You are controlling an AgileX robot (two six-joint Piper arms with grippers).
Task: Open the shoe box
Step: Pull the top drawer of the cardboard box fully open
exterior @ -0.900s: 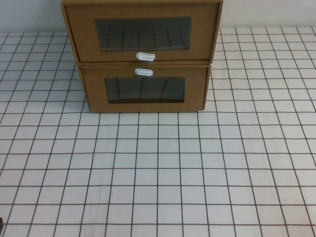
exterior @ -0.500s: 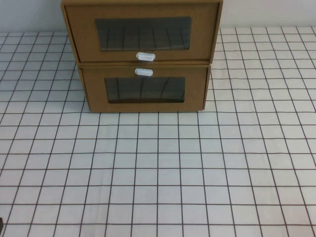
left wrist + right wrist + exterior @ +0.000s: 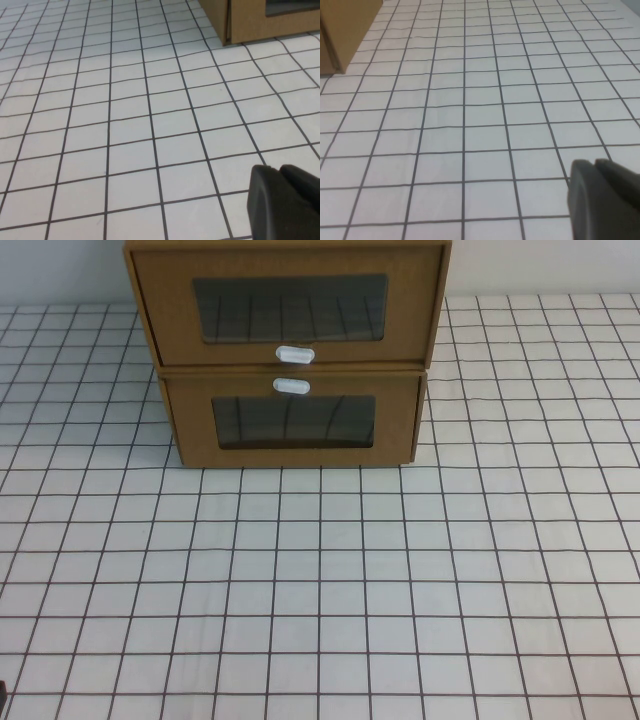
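Note:
Two brown cardboard shoe boxes are stacked at the back of the table, the upper box (image 3: 288,302) on the lower box (image 3: 295,420). Each has a dark window and a white handle: the upper handle (image 3: 295,354) and the lower handle (image 3: 291,386). Both fronts are closed. My left gripper (image 3: 279,170) is shut and holds nothing, low over the tablecloth, well short of the box corner (image 3: 260,20). My right gripper (image 3: 595,164) is also shut and empty, far from the box edge (image 3: 345,25). Neither gripper shows in the high view.
A white cloth with a black grid (image 3: 320,580) covers the table from the boxes to the near edge. A pale wall (image 3: 60,270) rises behind the boxes. A small dark bit (image 3: 3,695) shows at the near left edge.

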